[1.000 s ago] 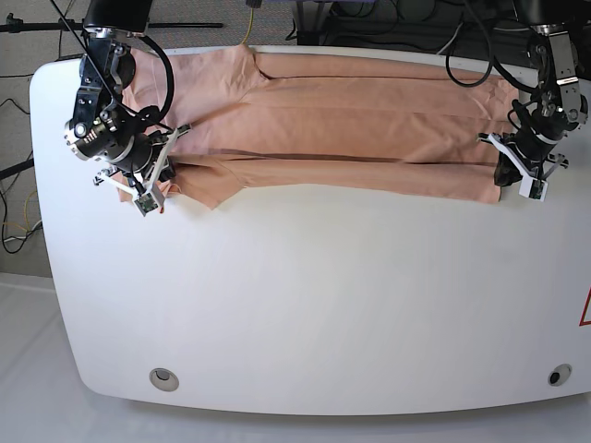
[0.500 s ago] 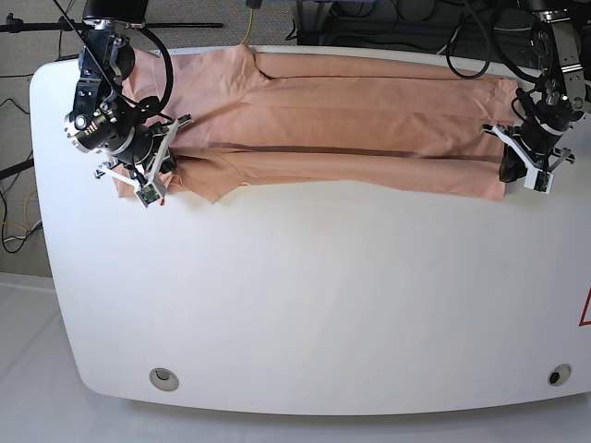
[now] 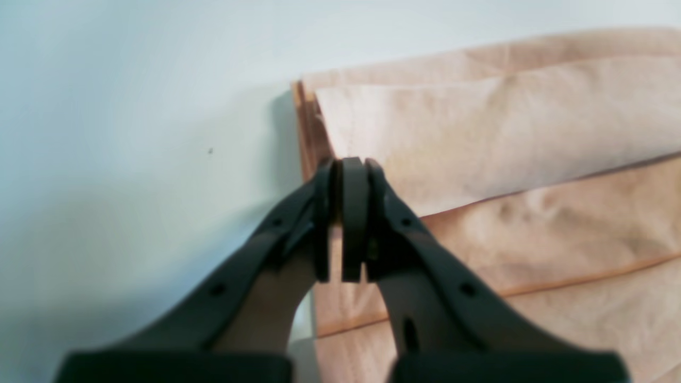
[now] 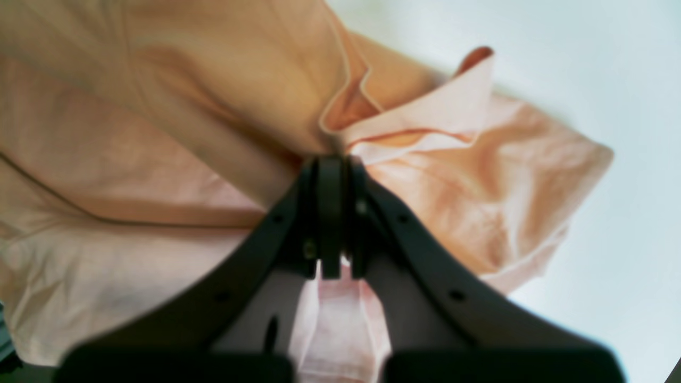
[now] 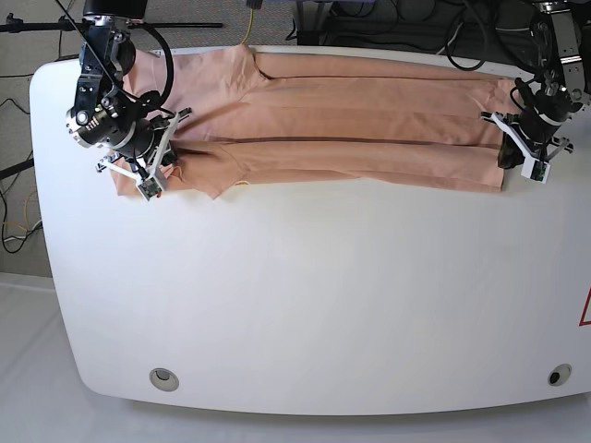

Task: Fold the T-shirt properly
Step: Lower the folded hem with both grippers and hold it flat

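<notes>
The peach T-shirt lies stretched in a long band across the far part of the white table, with lengthwise folds. On the right side of the base view, my left gripper is shut on the shirt's end; the left wrist view shows its jaws pinching the layered hem corner. At the left side, my right gripper is shut on the sleeve end, and bunched cloth gathers at its tips in the right wrist view.
Two round holes sit near the table's front edge, and a red mark shows at its right edge. Cables and stands run behind the far edge.
Both grippers have moved toward the far edge, carrying the shirt's near edge with them. The cloth band now lies narrower and further back.
</notes>
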You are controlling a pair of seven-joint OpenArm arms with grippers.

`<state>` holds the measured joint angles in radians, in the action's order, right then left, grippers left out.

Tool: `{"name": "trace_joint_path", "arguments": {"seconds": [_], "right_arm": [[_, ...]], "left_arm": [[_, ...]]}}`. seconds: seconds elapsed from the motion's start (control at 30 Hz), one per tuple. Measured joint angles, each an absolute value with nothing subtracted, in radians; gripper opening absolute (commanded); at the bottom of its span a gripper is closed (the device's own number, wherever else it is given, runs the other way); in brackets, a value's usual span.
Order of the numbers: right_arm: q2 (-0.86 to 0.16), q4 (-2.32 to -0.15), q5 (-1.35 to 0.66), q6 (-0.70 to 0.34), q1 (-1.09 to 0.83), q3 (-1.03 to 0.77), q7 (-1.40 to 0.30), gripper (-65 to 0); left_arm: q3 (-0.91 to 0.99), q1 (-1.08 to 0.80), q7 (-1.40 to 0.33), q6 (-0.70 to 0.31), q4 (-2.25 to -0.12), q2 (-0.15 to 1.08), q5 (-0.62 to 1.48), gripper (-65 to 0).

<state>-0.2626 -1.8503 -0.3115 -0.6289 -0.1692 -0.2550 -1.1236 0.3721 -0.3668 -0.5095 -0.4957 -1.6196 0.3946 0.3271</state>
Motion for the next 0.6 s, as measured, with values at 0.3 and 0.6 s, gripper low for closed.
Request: {"name": "trace_joint_path", "arguments": {"seconds": [0.3, 0.6], "right_arm": [[-0.262, -1.852, -0.312, -0.629, -0.176, -0.255, -1.153, -64.2], [-0.272, -1.860, -0.316, -0.637, -0.184, -0.255, -1.154, -36.6]], "left_arm": [[0.372, -0.358, -0.612, -0.498, -1.596, 0.394, 0.318, -65.0], [0.373, -0.354, -0.555, -0.497, -1.597, 0.397, 0.319, -64.6]]}}
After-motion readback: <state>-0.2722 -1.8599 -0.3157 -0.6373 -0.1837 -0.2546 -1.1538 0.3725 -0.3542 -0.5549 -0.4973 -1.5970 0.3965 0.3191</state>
